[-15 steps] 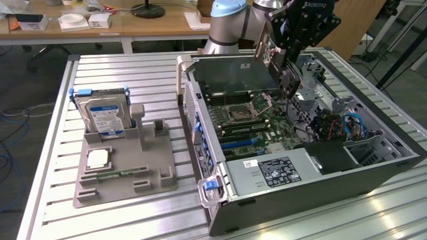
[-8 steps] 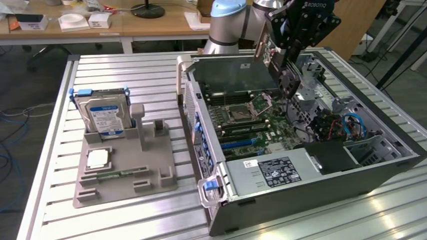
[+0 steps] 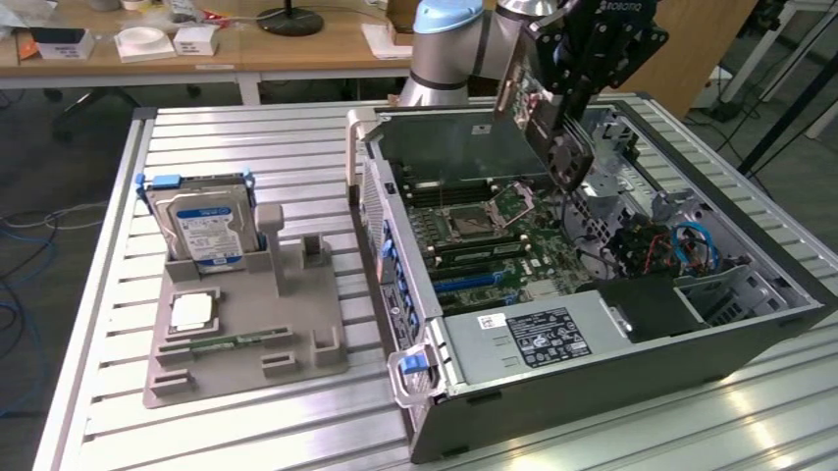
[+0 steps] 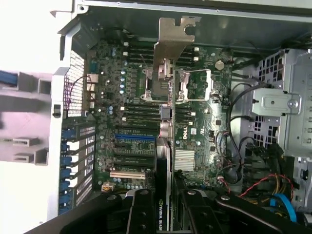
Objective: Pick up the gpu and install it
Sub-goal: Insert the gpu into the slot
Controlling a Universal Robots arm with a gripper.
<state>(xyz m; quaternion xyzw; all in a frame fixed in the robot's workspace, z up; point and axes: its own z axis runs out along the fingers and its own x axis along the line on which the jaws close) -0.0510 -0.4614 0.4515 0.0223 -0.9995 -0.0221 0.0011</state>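
My gripper (image 4: 165, 217) is shut on the gpu (image 4: 165, 131), which I see edge-on between the two black fingers (image 4: 141, 214). Its silver end bracket (image 4: 175, 39) is at the end far from me, and its black cooler face carries a white label close to the fingers. In the exterior view the gripper (image 3: 556, 132) hangs over the far part of the open computer case (image 3: 590, 378), with the gpu (image 3: 566, 159) held above the motherboard (image 3: 492, 235). The card is not touching the expansion slots (image 4: 134, 139).
On the exterior view's left a grey holder (image 3: 242, 339) carries an upright silver hard drive with a blue label (image 3: 203, 231) and a narrow memory stick (image 3: 235, 341). Inside the case are a power supply (image 3: 537, 339), a drive cage (image 4: 282, 102) and loose cables (image 3: 681, 245).
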